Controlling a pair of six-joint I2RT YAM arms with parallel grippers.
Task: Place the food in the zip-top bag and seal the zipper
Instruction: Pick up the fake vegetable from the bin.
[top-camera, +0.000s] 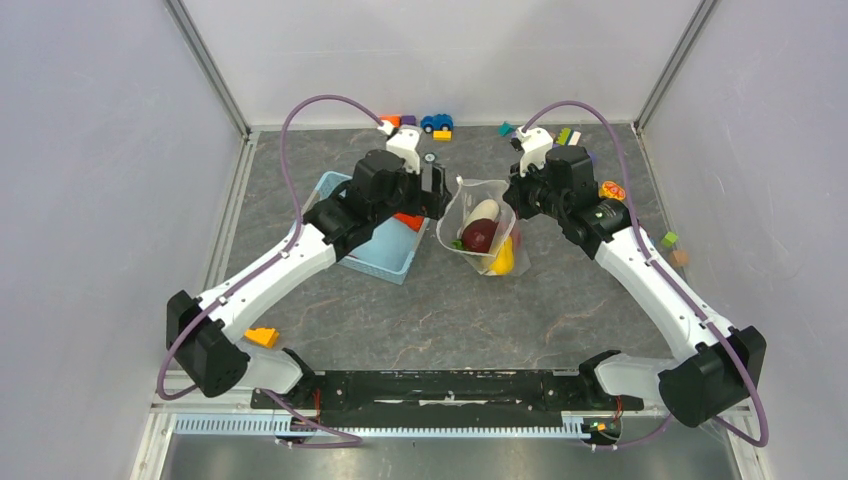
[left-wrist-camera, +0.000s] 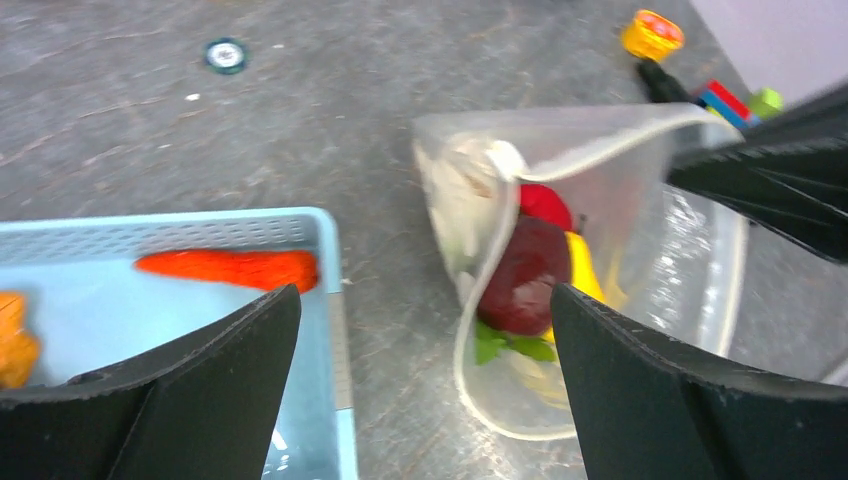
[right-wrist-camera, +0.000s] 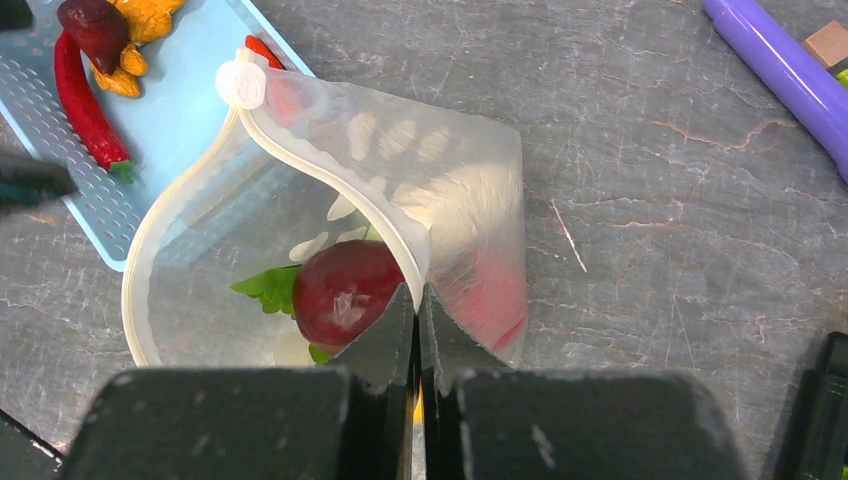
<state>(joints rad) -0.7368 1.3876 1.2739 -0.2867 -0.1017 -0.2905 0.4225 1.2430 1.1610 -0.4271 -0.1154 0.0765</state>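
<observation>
Zip-top bag (top-camera: 452, 210) is found on the bench (top-camera: 480, 320), mouth gaping, near the right side of the light-blue basket (top-camera: 385, 260). Inside it are noted a dark maroon piece (top-camera: 479, 236), white radish (top-camera: 484, 211) and yellow pepper (top-camera: 503, 260). An orange carrot (left-wrist-camera: 230, 268) is left lying in the basket.

Only in the left wrist view is a red tomato (left-wrist-camera: 545, 203) made out behind the maroon piece. Only in the right wrist view are a red chilli (right-wrist-camera: 85, 100) and the bag's white slider (right-wrist-camera: 240, 82) seen.

Right fingers (right-wrist-camera: 380, 340) are pressed together, pinching the bag's rim. Left fingers (left-wrist-camera: 200, 380) are spread wide over the gap between basket and bag, nothing held.

A purple cylinder (right-wrist-camera: 780, 70) is noted to the right of the bag, a blue car (top-camera: 436, 122) by the back wall. Much of the basket is hidden under the left arm in the top view.
</observation>
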